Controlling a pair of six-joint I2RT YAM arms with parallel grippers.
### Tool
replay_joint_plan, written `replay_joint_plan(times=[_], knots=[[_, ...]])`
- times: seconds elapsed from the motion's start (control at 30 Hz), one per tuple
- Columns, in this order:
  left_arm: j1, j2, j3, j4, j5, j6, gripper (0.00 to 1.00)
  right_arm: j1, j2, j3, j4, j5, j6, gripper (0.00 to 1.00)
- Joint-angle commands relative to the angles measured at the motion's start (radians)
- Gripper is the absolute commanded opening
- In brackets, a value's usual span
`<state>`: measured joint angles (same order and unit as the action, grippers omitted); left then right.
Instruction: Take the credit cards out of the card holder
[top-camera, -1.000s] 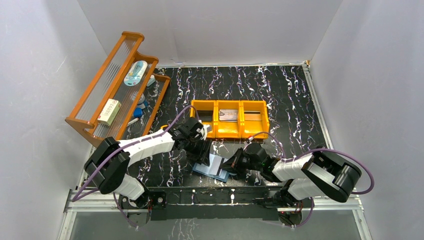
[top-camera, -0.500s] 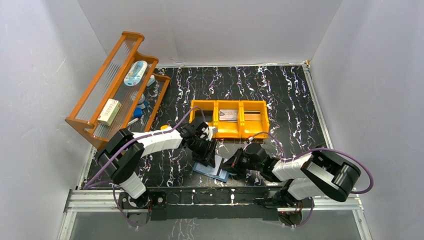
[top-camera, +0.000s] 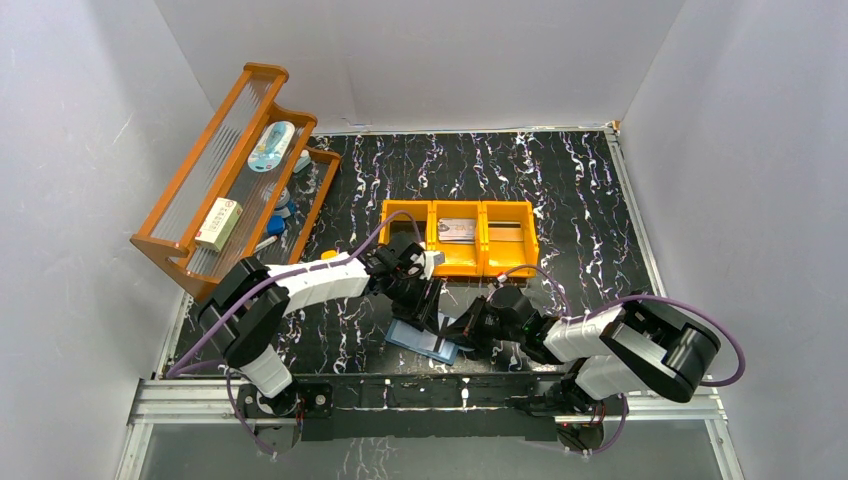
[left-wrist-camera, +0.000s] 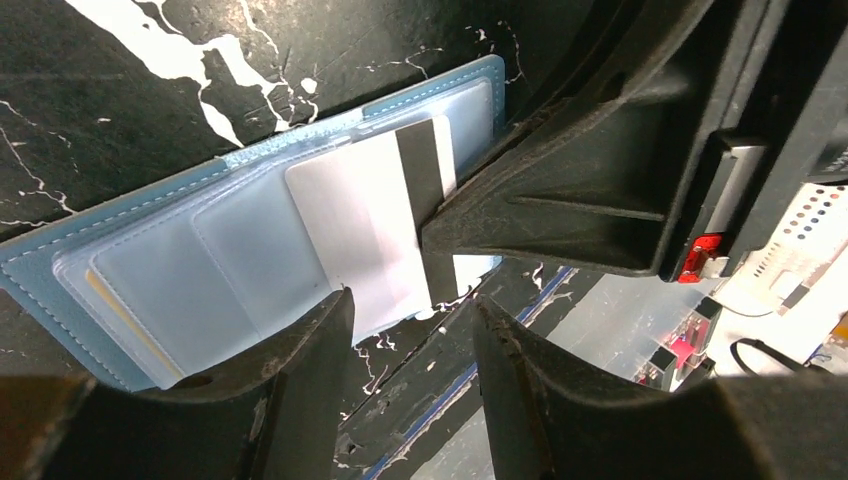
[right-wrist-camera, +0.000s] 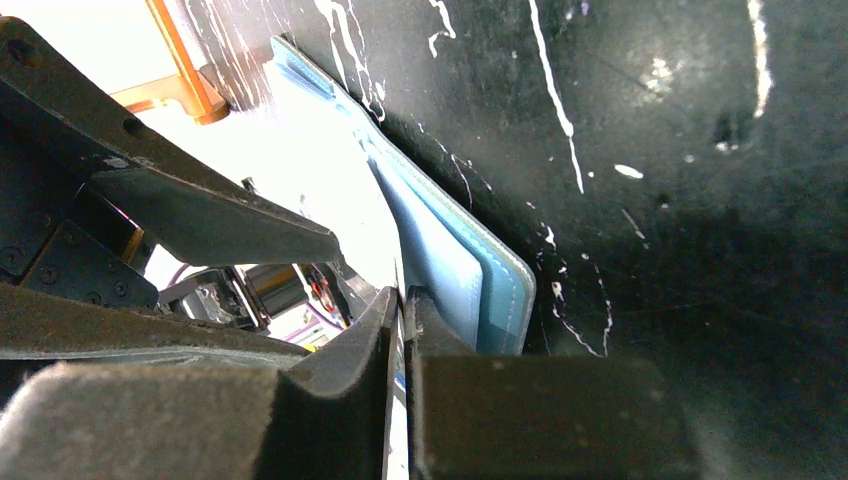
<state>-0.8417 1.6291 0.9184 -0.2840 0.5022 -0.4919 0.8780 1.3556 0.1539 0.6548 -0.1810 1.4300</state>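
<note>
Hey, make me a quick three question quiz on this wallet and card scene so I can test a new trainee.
1. True or false: the card holder is folded shut.
2. What does the right gripper pinch? A the white striped card, B the card holder's tab, C nothing.
3. Fill in: the left gripper hangs over the card with its jaws ___.
Key: 1 false, it lies open; 2 A; 3 open.

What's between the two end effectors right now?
A pale credit card with a black stripe, sticking partly out of the card holder. Left wrist view shows it.
</note>
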Motion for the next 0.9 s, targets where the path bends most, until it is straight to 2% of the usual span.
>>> replay_joint_plan(times=[0.0, 0.13, 0.23, 0.43, 0.67, 0.73, 0.87], knots=[[-0.007, 0.036, -0.006, -0.026, -0.009, -0.008, 0.45, -0.002, -0.011, -0.013, -0.052, 0.035, -0.017, 0.16], [-0.013, 0.067, -0.041, -0.052, -0.067, -0.024, 0.41, -0.002, -0.024, -0.022, -0.035, 0.038, -0.008, 0.2], [-0.014, 0.047, -0.06, -0.049, -0.09, -0.031, 0.41, -0.002, -0.03, -0.038, 0.017, 0.041, 0.012, 0.27], [-0.018, 0.047, -0.066, -0.043, -0.086, -0.034, 0.39, -0.003, 0.02, -0.013, 0.104, -0.001, -0.002, 0.29], [-0.027, 0.034, -0.058, -0.045, -0.11, -0.051, 0.37, -0.004, 0.05, 0.0, 0.108, -0.015, -0.007, 0.15], [-0.027, 0.028, -0.063, -0.046, -0.122, -0.063, 0.37, -0.002, 0.034, -0.004, 0.087, -0.006, -0.011, 0.08], [-0.028, 0.016, -0.068, -0.043, -0.135, -0.075, 0.37, -0.003, -0.007, 0.004, 0.008, 0.016, -0.024, 0.0]])
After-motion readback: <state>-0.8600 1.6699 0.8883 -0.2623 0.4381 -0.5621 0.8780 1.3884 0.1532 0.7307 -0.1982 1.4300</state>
